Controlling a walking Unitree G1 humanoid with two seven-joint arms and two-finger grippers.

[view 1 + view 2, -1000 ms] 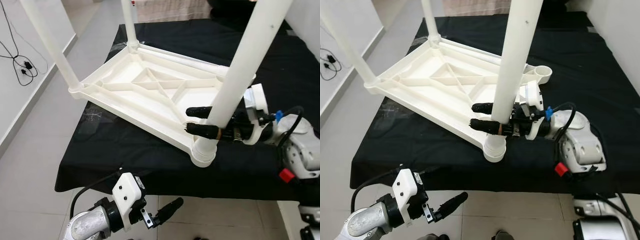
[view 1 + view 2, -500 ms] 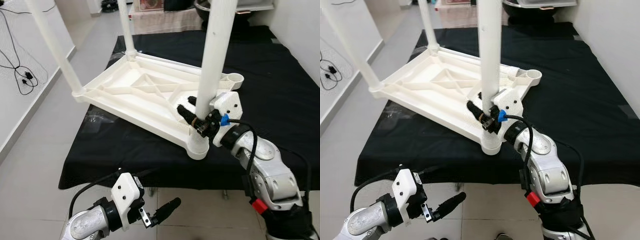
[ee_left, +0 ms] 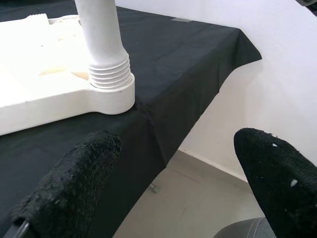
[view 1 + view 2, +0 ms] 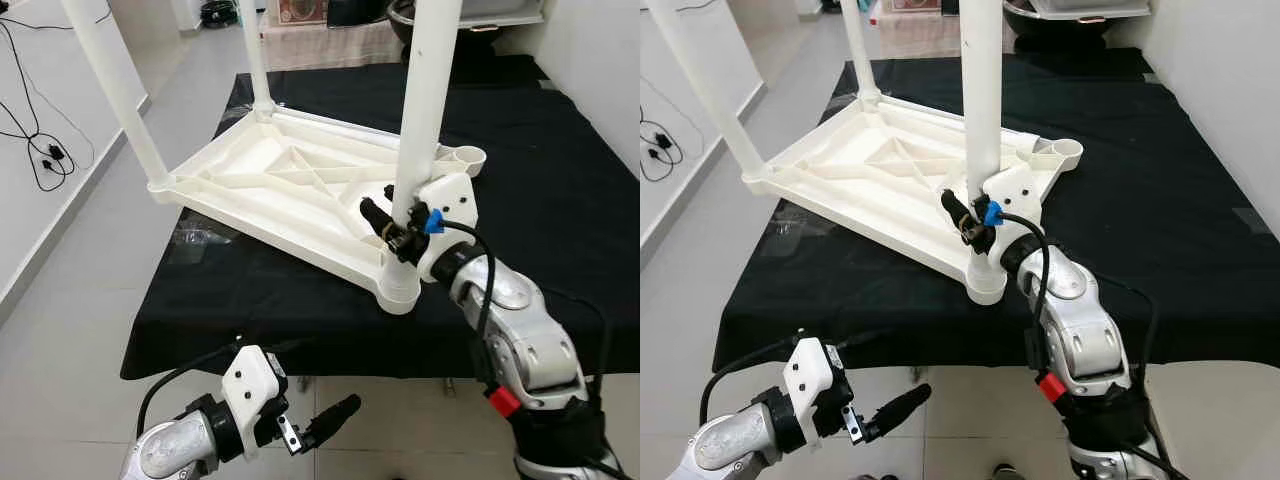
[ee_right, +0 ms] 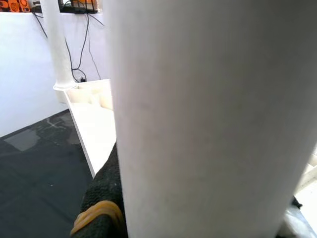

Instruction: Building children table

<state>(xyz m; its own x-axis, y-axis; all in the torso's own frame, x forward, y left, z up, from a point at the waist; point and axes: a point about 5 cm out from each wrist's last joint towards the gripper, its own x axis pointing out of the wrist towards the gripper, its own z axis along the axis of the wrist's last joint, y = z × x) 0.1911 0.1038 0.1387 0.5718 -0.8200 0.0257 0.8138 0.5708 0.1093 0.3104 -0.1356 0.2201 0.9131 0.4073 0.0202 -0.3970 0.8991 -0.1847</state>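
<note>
Children's table top (image 4: 290, 190), white plastic, lies upside down on a black-draped table (image 4: 560, 170), ribbed underside up, its near corner close to the cloth's front edge.

Left eye view: three white legs stand in corner sockets. Near leg (image 4: 425, 110) rises upright from the front corner socket (image 4: 400, 290). Far-left leg (image 4: 115, 95) and rear leg (image 4: 255, 55) lean slightly. Fourth corner socket (image 4: 468, 157) holds no leg. Right gripper (image 4: 393, 222) is at the base of the near leg, just above the socket, black fingers on either side of the leg and clamped on it. Silver right arm runs down to the lower right. Left gripper (image 4: 325, 420) hangs in front of the table's front edge, over pale tiled floor (image 4: 80, 290). Black cables (image 4: 35, 130) trail along the wall at left.

Right eye view: same layout; right gripper's white housing with a blue tab (image 4: 992, 210) sits against the near leg.

Left wrist view: two black fingers (image 3: 74, 188) spread wide apart, nothing between them. Beyond them, the near leg's ribbed base sits in the socket, with the black cloth's edge hanging over the floor.

Right wrist view: the near leg is very close. A black finger (image 5: 106, 198) with a yellow band presses against it. Table top and another leg behind.
</note>
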